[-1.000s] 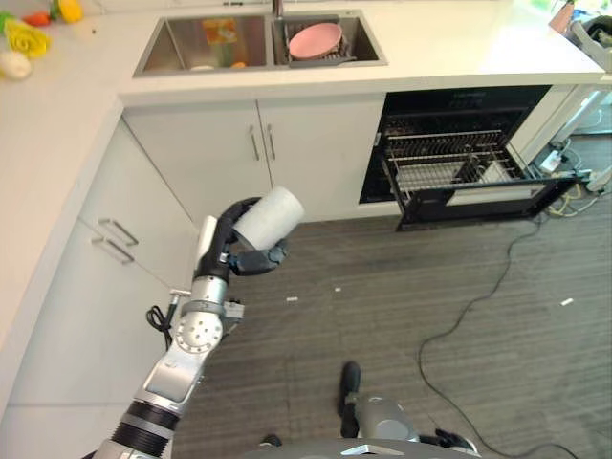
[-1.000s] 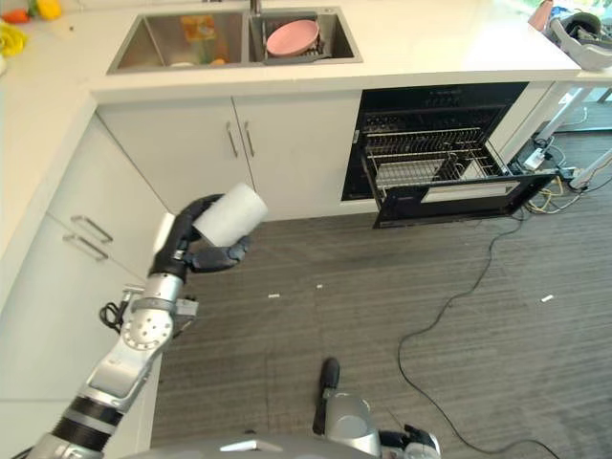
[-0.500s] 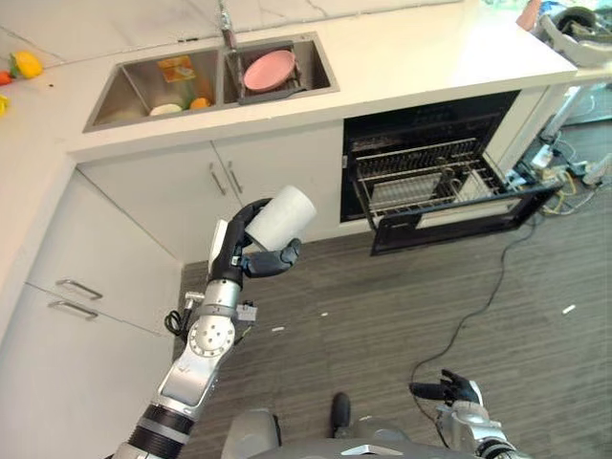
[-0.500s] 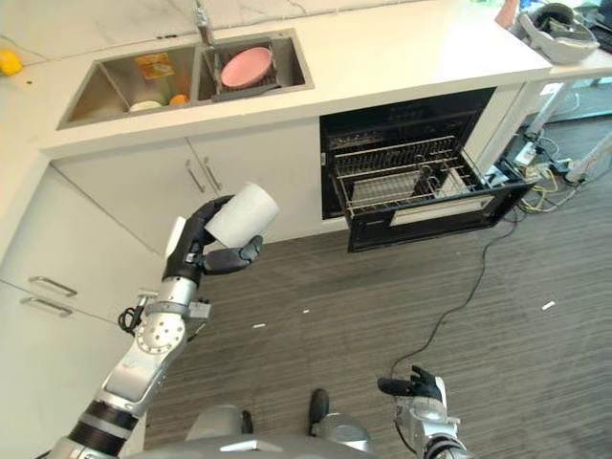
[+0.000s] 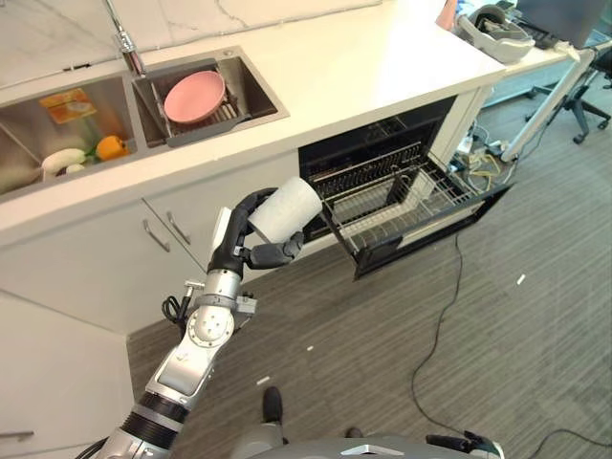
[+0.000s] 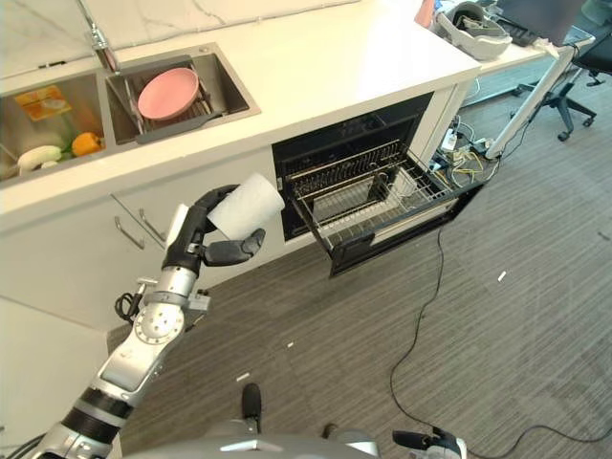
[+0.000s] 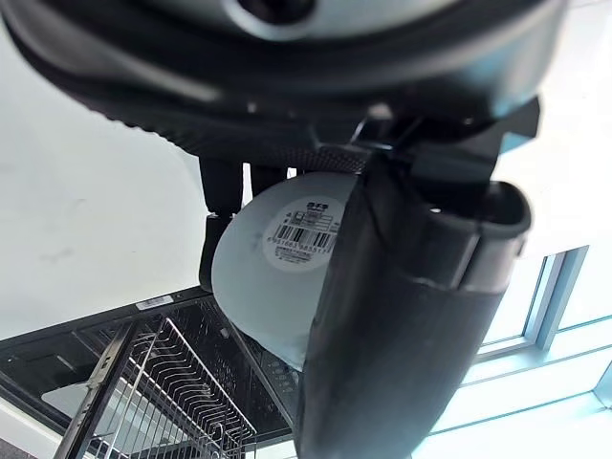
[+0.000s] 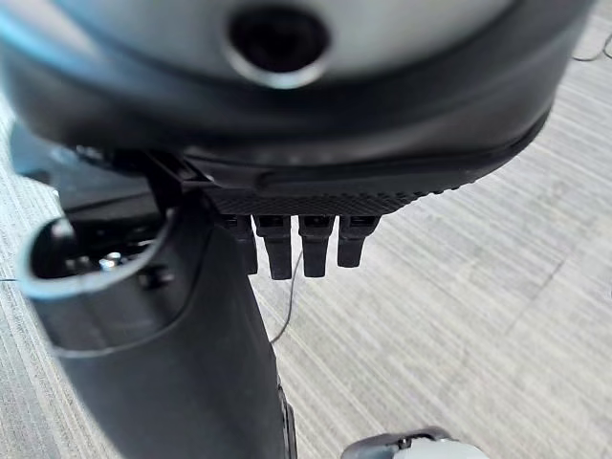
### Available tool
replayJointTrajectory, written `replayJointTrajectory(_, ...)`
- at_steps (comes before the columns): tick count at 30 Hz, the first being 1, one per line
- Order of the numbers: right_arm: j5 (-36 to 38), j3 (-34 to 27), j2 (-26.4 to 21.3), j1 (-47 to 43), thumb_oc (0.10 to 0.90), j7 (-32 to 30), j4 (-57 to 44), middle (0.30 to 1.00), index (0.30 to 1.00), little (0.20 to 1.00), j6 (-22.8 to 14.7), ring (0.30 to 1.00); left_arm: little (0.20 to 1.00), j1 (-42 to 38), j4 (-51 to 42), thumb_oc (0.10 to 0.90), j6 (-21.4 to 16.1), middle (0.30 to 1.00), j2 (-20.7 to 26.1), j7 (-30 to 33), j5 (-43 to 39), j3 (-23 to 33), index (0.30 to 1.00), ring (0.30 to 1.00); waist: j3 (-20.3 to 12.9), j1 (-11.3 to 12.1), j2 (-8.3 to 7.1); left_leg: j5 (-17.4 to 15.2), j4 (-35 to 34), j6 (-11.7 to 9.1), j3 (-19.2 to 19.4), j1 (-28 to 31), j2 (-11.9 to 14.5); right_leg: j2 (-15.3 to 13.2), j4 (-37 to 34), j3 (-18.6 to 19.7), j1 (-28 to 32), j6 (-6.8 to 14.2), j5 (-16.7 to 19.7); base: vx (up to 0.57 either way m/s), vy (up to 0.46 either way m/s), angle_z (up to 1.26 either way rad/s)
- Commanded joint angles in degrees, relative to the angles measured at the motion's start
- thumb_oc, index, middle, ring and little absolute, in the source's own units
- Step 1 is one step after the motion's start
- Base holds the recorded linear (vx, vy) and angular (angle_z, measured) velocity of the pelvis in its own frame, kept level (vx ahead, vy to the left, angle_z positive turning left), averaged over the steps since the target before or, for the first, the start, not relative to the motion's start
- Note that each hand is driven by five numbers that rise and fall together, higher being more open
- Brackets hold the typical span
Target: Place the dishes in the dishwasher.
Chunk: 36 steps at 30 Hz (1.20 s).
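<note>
Left hand (image 5: pixel 251 247) still grips the white cup (image 5: pixel 284 211), now nearer the dishwasher (image 5: pixel 406 196)

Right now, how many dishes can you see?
2: a white cup held in the left robot hand, and a pink plate in the sink. More may be hidden.

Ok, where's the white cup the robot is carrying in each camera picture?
Left eye view: white cup in the left hand, centre-left.
Right eye view: cup, left of centre.
Left wrist view: its labelled base, centre.
Right wrist view: not there.
Shared landmark: dishwasher rack, beside it.
</note>
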Motion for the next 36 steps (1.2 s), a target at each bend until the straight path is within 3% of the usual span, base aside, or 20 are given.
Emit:
replayJointTrajectory(1,1.6,0.0,-2.5,-1.7,0.800,-2.6,-2.3,0.900,0.900,0.900,-1.6,0.900,0.300,-6.9,-8.6,0.400,-4.1,0.300,1.9,3.2,6.4,2.4,0.300,0.300,0.1,0.5,-3.02,-8.6,0.5,-6.1,1.6,2.9,2.3,-8.8,9.7,1.7,-8.0,6.4,8.8,0.07,0.239,-0.41)
replayJointTrajectory(3,0.9,-0.6,-4.8,-1.0,0.800,-2.8,-9.4,0.900,0.900,0.900,-2.7,0.900,0.300,-6.8,-10.7,0.400,-4.2,0.300,2.7,3.4,8.6,2.9,0.300,0.300,1.0,-1.0,-2.60,-9.3,0.5,-5.2,2.2,4.3,2.8,-7.9,16.5,1.5,-11.7,7.1,11.7,0.07,0.249,-0.26)
replayJointTrajectory(4,-0.5,-1.4,-7.0,0.3,0.800,-3.3,-18.0,0.900,0.900,0.900,-3.4,0.900,0.300,-6.8,-10.8,0.400,-3.7,0.300,2.6,3.9,9.8,3.3,0.300,0.300,1.3,-1.7,-2.22,-10.7,0.5,-4.9,3.5,6.0,2.8,-8.0,19.7,-0.7,-15.0,7.0,11.9,0.13,0.299,-0.42)
replayJointTrajectory(6,-1.7,-2.3,-7.9,1.7,0.800,-4.1,-24.1,0.900,0.900,0.900,-3.3,0.900,0.300,-6.9,-10.8,0.400,-3.7,0.300,2.4,4.4,11.0,3.9,0.300,0.300,1.2,-2.4,-2.05,-11.2,0.5,-4.9,4.0,6.6,2.7,-7.3,19.3,-1.1,-16.0,6.8,11.3,0.11,0.136,-0.61)
replayJointTrajectory(8,-2.6,-7.0,-9.8,3.9,0.800,-5.9,-40.8,0.900,0.900,0.900,-6.5,0.900,0.300,-7.3,-11.0,0.400,-4.4,0.300,2.2,6.8,15.4,6.1,0.300,0.300,1.1,-4.6,-2.48,-12.5,0.5,-4.5,4.9,8.0,1.7,-3.4,13.2,-1.3,-17.7,5.4,8.3,0.18,0.079,-0.39)
replayJointTrajectory(10,-1.9,-8.4,-9.8,4.3,0.800,-6.0,-44.5,0.900,0.900,0.900,-7.9,0.900,0.300,-7.7,-10.9,0.400,-4.6,0.300,1.8,7.2,15.9,6.4,0.300,0.300,0.7,-5.1,-2.64,-13.0,0.5,-4.4,5.1,8.1,1.3,-2.0,8.7,-1.5,-17.7,4.6,7.9,0.19,0.028,-0.31)
replayJointTrajectory(12,-2.0,-9.6,-10.1,5.5,0.800,-5.1,-57.3,0.900,0.900,0.900,-11.4,0.900,0.300,-9.6,-10.8,0.400,-4.1,0.300,2.6,7.2,18.4,6.9,0.300,0.300,0.0,-6.5,-2.87,-14.6,0.5,-4.3,4.5,9.5,0.2,0.0,-4.7,-1.6,-16.9,3.2,10.1,0.33,-0.007,-0.32)
replayJointTrajectory(15,-2.1,-9.7,-9.1,5.5,0.800,-4.1,-63.6,0.900,0.900,0.900,-13.0,0.900,0.300,-11.3,-10.2,0.400,-4.5,0.300,2.7,8.0,21.9,7.1,0.300,0.300,-1.0,-7.0,-2.72,-15.2,0.5,-4.6,4.6,10.2,-0.2,-0.4,-7.6,-1.2,-14.5,2.9,10.3,0.17,-0.024,0.12)
replayJointTrajectory(16,0.3,-10.0,-7.4,3.9,0.800,-4.0,-68.4,0.900,0.900,0.900,-16.0,0.900,0.300,-11.8,-8.9,0.400,-4.6,0.300,1.4,9.4,22.2,7.0,0.300,0.300,-2.4,-7.1,-1.94,-15.3,0.5,-4.8,5.3,10.9,0.1,0.5,-9.8,-0.8,-11.7,2.2,10.0,0.19,-0.055,0.07)
replayJointTrajectory(20,3.9,-8.3,-6.5,1.4,0.800,-2.0,-73.8,0.900,0.900,0.900,-18.1,0.900,0.300,-10.6,-8.4,0.400,-5.2,0.300,0.1,10.1,21.7,7.3,0.300,0.300,-3.3,-6.6,-0.50,-15.0,0.5,-5.9,5.8,12.8,1.1,1.2,-10.0,-2.0,-9.1,1.1,8.6,0.20,-0.102,-0.11)
replayJointTrajectory(21,7.1,-4.9,-6.3,-0.3,0.800,1.0,-76.9,0.900,0.900,0.900,-19.2,0.900,0.300,-9.8,-8.3,0.400,-6.0,0.300,0.2,10.6,21.9,7.3,0.300,0.300,-2.5,-5.6,-0.28,-13.0,5.7,-7.4,6.4,13.0,2.1,1.5,-10.0,-2.5,-7.4,0.0,7.8,0.09,-0.123,-0.01)
replayJointTrajectory(25,9.7,-2.1,-6.6,-1.4,0.800,2.5,-80.5,0.900,0.900,0.900,-19.9,0.900,0.300,-10.1,-7.8,0.400,-6.3,0.300,0.2,11.6,21.7,6.5,0.300,0.300,-0.8,-4.8,-1.02,-11.5,18.3,-9.6,5.5,7.7,3.9,1.0,-10.0,-3.2,-5.7,-1.4,6.5,0.05,-0.131,0.04)
replayJointTrajectory(26,10.8,-0.8,-6.9,-1.8,0.800,3.3,-81.4,0.900,0.900,0.900,-20.1,0.900,0.300,-10.8,-8.1,0.400,-6.9,0.300,-0.4,12.6,21.6,6.0,0.300,0.300,0.1,-4.1,-1.38,-9.7,23.4,-10.6,4.3,5.3,3.6,0.6,-10.0,-3.4,-4.9,-2.0,6.0,0.06,-0.128,0.26)
replayJointTrajectory(27,16.3,2.2,-6.3,-4.2,0.800,4.0,-82.4,0.900,0.900,0.900,-21.5,0.900,0.300,-12.5,-6.9,0.400,-6.6,0.300,-1.7,17.0,21.7,4.5,0.300,0.300,1.5,-2.5,-1.95,-8.5,28.5,-11.1,-0.1,-0.1,2.4,-0.1,-10.0,-3.9,-3.3,-2.9,4.7,0.12,-0.083,0.25)
replayJointTrajectory(29,18.3,2.6,-5.8,-4.9,0.800,4.1,-82.8,0.900,0.900,0.900,-22.0,0.900,0.300,-12.6,-6.8,0.400,-6.6,0.300,-1.9,18.0,21.9,4.4,0.300,0.300,1.2,-2.6,-1.54,-8.5,23.8,-10.6,0.7,-0.4,3.9,-0.5,-10.0,-4.3,-3.2,-2.3,4.5,0.14,0.052,0.16)
replayJointTrajectory(30,21.6,4.4,-4.7,-6.2,0.800,4.8,-83.7,0.900,0.900,0.900,-23.4,0.900,0.300,-12.9,-7.4,0.400,-6.8,0.300,-1.9,18.7,23.1,4.0,0.300,0.300,0.4,-2.4,-0.81,-9.4,14.6,-9.9,2.3,0.2,6.0,-1.1,-10.0,-4.6,-3.2,-1.1,4.5,0.13,0.102,0.15)
replayJointTrajectory(31,21.7,4.5,-4.7,-6.2,0.800,4.9,-83.7,0.900,0.900,0.900,-23.5,0.900,0.300,-12.9,-7.4,0.400,-6.8,0.300,-2.0,18.7,23.1,4.1,0.300,0.300,0.3,-2.4,-0.83,-9.0,13.4,-9.8,2.6,0.9,5.8,-1.2,-10.0,-4.5,-3.2,-1.0,4.4,0.19,0.145,0.11)
replayJointTrajectory(32,20.3,4.5,-5.0,-7.3,0.800,2.9,-83.6,0.900,0.900,0.900,-24.3,0.900,0.300,-13.5,-7.1,0.400,-5.8,0.300,-1.7,19.1,23.6,2.9,0.300,0.300,-0.1,-2.1,-0.21,-7.6,7.4,-9.7,3.1,1.5,6.3,-1.2,-10.0,-5.0,-2.7,-0.5,4.2,0.13,0.091,0.10)
replayJointTrajectory(33,26.9,7.2,-3.4,-7.8,0.800,6.6,-84.9,0.900,0.900,0.900,-24.4,0.900,0.300,-14.0,-7.6,0.400,-7.0,0.300,-2.2,20.7,24.3,3.2,0.300,0.300,-0.8,-1.8,0.31,-7.9,6.0,-9.7,1.8,3.5,6.0,-1.4,-10.0,-4.8,-2.2,-0.5,3.6,0.12,0.086,-0.06)
replayJointTrajectory(36,34.3,8.5,-1.3,-8.0,0.800,9.0,-86.7,0.900,0.900,0.900,-26.9,0.900,0.300,-15.3,-8.2,0.400,-6.2,0.300,-2.5,21.5,27.0,2.1,0.300,0.300,-2.4,-2.2,0.86,-7.7,2.1,-9.5,2.1,6.1,5.3,-1.1,-10.0,-5.2,-1.9,-0.6,3.8,0.12,0.060,-0.11)
